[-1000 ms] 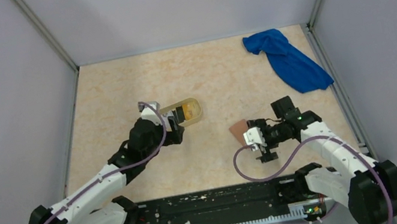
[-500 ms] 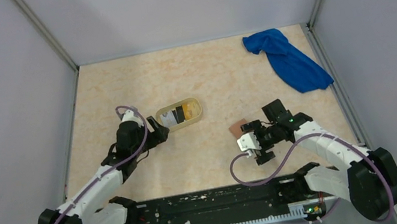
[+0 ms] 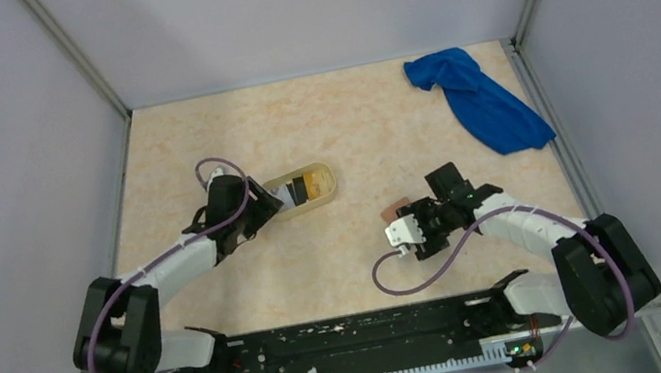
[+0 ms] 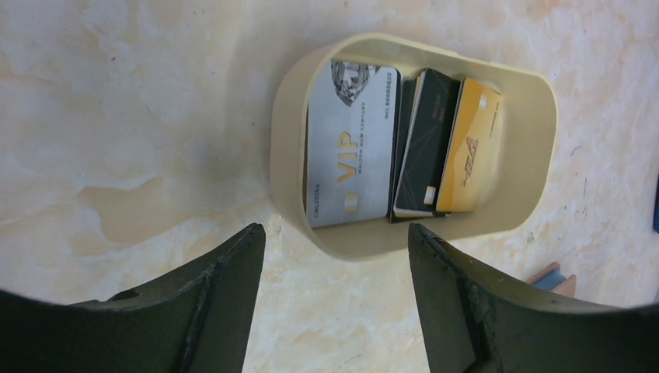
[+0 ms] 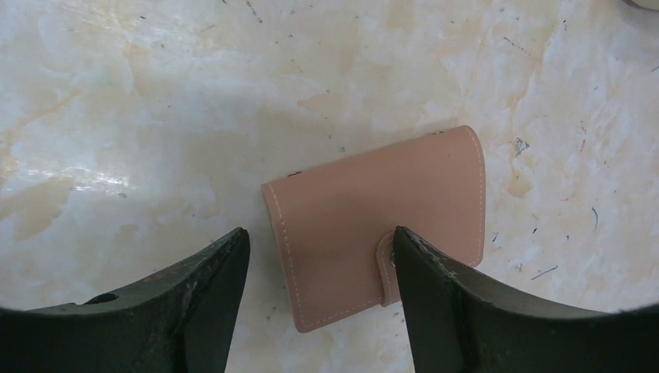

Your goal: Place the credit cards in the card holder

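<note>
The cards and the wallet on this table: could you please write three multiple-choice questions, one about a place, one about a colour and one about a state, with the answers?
1. Where do the credit cards lie?
A) spread loose outside any container
B) in the oval tray
C) in a glass jar

2. What colour is the outside of the card holder?
A) green
B) black
C) tan

3. In what state is the card holder?
A) closed, lying flat
B) open, slots showing
C) standing on its edge

Answers:
1 B: the left wrist view shows them together within the tray's wall.
2 C: the right wrist view shows a tan, leather-like surface with pale stitching.
3 A: its strap folds over the edge and no slot shows.
</note>
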`<state>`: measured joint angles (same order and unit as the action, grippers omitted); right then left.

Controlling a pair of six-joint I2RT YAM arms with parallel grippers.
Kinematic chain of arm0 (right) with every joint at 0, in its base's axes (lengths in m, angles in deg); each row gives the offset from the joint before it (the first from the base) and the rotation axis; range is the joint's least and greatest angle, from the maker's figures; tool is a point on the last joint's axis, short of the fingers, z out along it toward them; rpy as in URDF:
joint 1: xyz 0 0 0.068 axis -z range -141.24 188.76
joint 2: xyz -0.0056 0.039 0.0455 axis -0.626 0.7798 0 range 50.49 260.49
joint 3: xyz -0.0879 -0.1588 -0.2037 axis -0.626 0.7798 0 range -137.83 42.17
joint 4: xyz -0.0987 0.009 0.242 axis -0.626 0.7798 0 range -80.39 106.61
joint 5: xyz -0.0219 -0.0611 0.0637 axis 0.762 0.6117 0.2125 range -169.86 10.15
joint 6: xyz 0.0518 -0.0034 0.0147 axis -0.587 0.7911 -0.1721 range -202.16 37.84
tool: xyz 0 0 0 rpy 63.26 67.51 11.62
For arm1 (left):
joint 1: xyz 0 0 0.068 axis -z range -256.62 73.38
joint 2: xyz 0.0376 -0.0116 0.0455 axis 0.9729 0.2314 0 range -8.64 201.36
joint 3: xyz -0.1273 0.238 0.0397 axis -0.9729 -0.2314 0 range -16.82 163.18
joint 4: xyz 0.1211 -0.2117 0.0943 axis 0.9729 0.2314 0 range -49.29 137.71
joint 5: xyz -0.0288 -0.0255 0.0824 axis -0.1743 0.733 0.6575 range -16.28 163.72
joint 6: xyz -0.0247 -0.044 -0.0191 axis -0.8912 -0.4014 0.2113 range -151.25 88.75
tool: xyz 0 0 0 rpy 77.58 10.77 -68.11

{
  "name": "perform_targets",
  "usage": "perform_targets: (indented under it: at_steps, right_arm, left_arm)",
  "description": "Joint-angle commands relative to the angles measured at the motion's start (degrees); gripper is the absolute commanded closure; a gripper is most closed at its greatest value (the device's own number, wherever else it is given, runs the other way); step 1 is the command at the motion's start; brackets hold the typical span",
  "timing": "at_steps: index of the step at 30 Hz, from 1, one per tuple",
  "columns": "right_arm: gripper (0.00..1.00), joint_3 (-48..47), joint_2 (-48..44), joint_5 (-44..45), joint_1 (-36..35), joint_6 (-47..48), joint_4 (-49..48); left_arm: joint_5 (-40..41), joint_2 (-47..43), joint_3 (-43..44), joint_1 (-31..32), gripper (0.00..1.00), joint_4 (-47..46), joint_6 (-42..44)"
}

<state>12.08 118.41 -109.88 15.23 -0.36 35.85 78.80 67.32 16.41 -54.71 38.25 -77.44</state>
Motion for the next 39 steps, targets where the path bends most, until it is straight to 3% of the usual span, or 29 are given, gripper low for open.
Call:
perform_targets:
  at_steps: [1,5,10,15,20,26,31,39]
  right_arm:
    - [0.36,-2.28,3.28,1.78,-0.82,-0.99,-4.81]
    - [0.42,-3.62,6.06,2.78,-0.82,-2.87,-7.18]
    - [0.46,-6.03,9.80,4.04,-0.82,-6.69,-9.96]
    - [0.51,-9.79,15.72,7.76,-0.25,-11.91,-14.79]
    - [0.53,-18.25,24.45,8.57,3.74,-16.02,-17.59]
    - [0.57,-30.91,35.95,9.79,8.45,-15.50,-18.24]
    - [0.60,-40.60,43.53,11.39,11.94,-17.88,-17.37]
    - [0.60,-43.05,44.31,10.10,19.26,-18.03,-14.88]
  left_arm:
    - [0.37,5.46,5.86,-1.07,0.30,4.83,-6.65]
    - [1.69,10.70,10.78,-1.15,0.38,11.43,-8.33]
    - [2.47,14.76,13.30,-1.25,0.38,11.93,-7.74]
    - [0.17,20.50,18.62,-1.33,0.54,10.66,-4.89]
    - [-2.39,30.93,30.26,-1.49,0.65,12.11,-4.01]
    - [-3.82,43.13,45.58,-1.95,0.71,15.19,-5.81]
    - [-11.33,53.13,59.31,-2.13,0.76,16.91,-4.83]
    - [-21.07,62.85,69.87,-1.87,0.81,15.88,-8.77]
